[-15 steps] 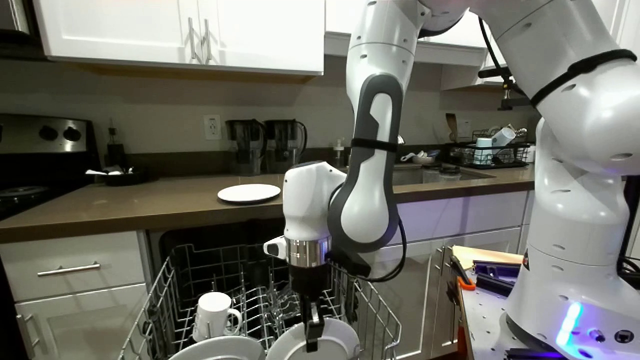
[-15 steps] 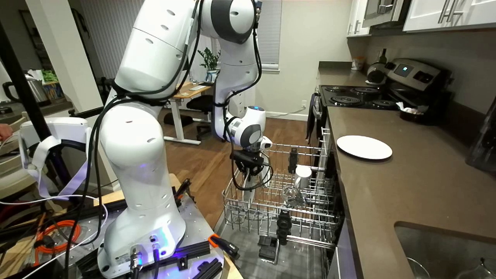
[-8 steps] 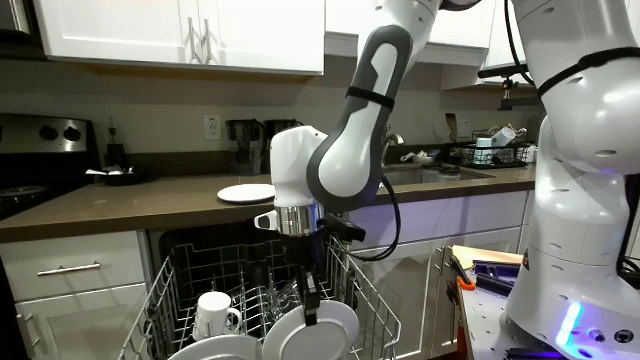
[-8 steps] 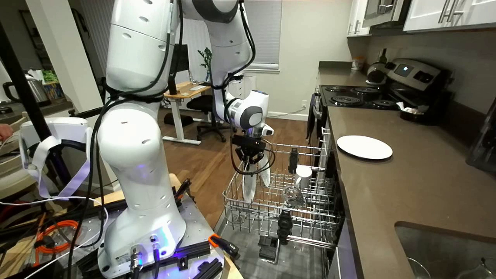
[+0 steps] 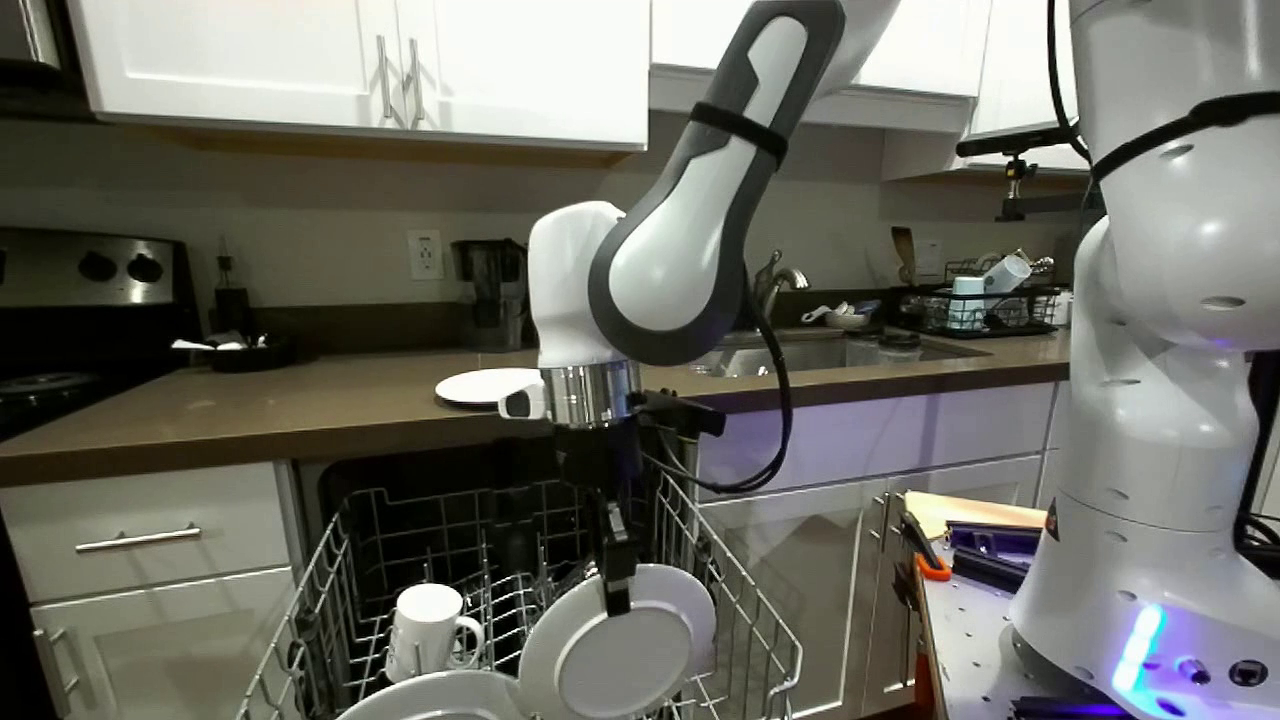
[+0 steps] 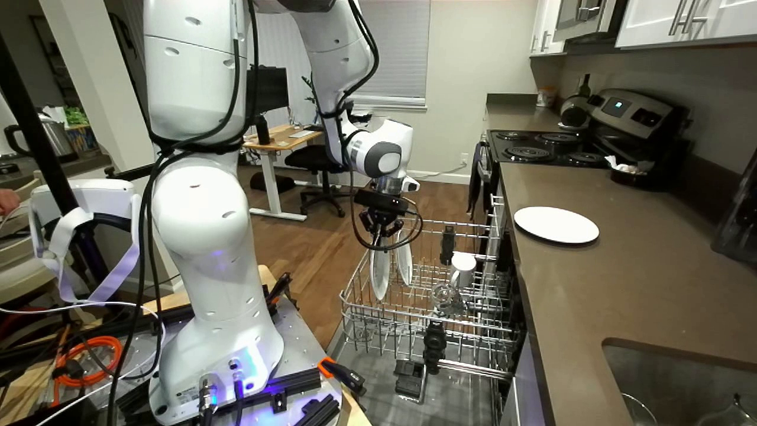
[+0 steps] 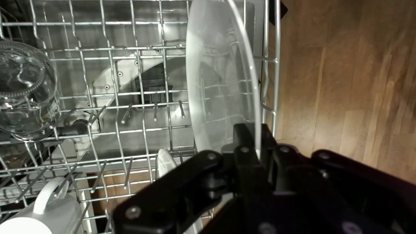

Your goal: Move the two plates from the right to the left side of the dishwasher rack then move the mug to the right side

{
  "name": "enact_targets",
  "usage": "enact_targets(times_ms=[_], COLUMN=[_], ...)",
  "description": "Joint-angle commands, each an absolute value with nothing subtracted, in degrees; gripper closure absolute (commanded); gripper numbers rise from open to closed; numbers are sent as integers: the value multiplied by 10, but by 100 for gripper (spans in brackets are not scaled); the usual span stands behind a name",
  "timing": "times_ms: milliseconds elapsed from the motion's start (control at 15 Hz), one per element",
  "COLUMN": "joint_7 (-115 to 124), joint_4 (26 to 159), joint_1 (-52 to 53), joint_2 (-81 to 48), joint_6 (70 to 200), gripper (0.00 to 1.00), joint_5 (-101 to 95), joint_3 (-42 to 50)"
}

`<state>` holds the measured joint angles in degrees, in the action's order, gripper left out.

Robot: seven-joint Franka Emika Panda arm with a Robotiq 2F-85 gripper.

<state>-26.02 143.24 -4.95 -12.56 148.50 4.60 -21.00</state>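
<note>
One white plate hangs on edge below the hand, which pinches just its rim, so it could pivot in that narrow grip and strike the second plate, to one side, or tines of the dishwasher rack beneath.

Indoor light, uneven exp., pics a bit soft. In an exterior view upper cabs near blown out, wall below dim, dishwasher cavity almost black; blue-white light strip blooms, purplish cast on drawer front. In an exterior view lone plate v. bright w/ thin dark shadow along rim; pillar slants nr edge. Wrist view: glossy plate streaked w/ reflections, glints on jar & rack wires, mug bottom clipped, floor warm-toned, jaws near-black, detail lost.
</note>
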Motion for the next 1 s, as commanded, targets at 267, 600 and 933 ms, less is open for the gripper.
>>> enact_targets(times_ms=[267,600,933], joint_7=[-284,-290,-299], joint_4=[1422,1409,1393], joint_1=[8,34,46], joint_2=[-65,-58,-67], joint_6=[1420,1403,1400], gripper=[98,98,98], joint_5=[66,71,75], joint_3=[-172,-160,-155])
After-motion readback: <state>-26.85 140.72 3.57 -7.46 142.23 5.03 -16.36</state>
